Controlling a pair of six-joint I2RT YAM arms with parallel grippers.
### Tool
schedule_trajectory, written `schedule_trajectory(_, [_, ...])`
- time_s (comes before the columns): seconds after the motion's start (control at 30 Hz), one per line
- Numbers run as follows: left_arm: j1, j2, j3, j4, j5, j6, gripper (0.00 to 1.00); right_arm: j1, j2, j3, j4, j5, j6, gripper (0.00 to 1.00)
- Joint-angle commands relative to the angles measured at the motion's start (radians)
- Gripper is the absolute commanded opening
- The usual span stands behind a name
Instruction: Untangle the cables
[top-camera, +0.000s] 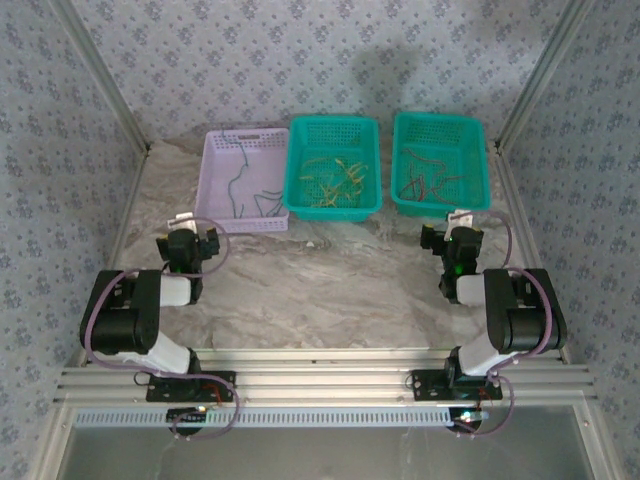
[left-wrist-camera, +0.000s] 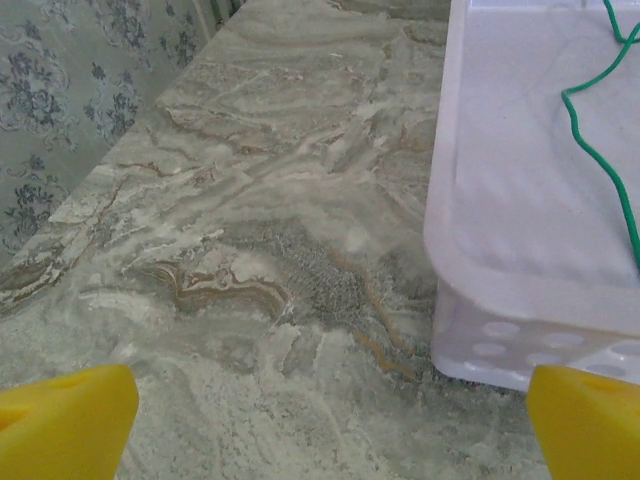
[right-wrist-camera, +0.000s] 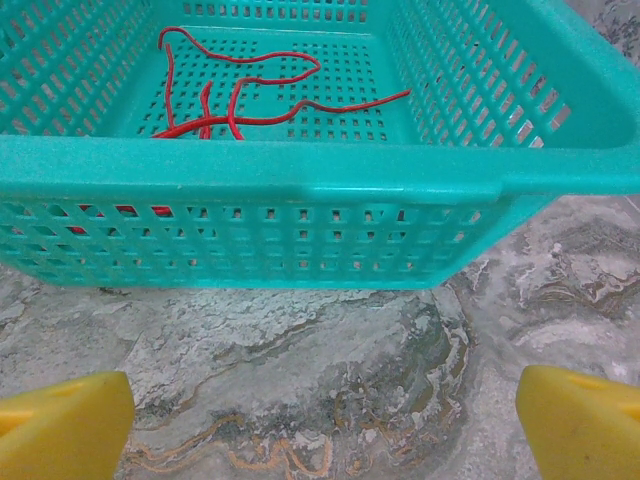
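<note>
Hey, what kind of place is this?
Likely a robot lab cell: left arm and right arm bolted to an aluminium rail, patterned panels walling in a marble-look table, three baskets holding thin cables.

- The left arm (top-camera: 140, 320) is made of bulky black joint housings joined by a white cylindrical link.
- The right arm (top-camera: 515, 315) has the same black housings and white link.
- A thick purplish-grey cable (top-camera: 87, 330) loops along the left arm, and a matching purplish-grey loop (top-camera: 511, 243) runs along the right arm.
- The left end effector (top-camera: 190, 240) is black with a small white part on top.
- The right end effector (top-camera: 455, 238) looks the same, with a small green light (top-camera: 458, 268) glowing just behind it.
- Bright yellow wedge-shaped finger pads (left-wrist-camera: 65, 420) tip the left end effector, and yellow pads of the same kind (right-wrist-camera: 60, 425) tip the right.
- Each arm stands on a flat black base plate (top-camera: 190, 385).
</note>
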Motion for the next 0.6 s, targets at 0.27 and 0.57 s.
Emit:
schedule_trajectory(0.27, [0.000,0.004,0.015,0.046,0.028,-0.012,1.00,-0.003,0.002,-0.004,0.020,0.001,0.001,1.00])
schedule_trajectory(0.57, [0.019,0.004,0.020,0.032,0.104,-0.008,1.00,-0.003,0.002,-0.004,0.020,0.001,0.001,1.00])
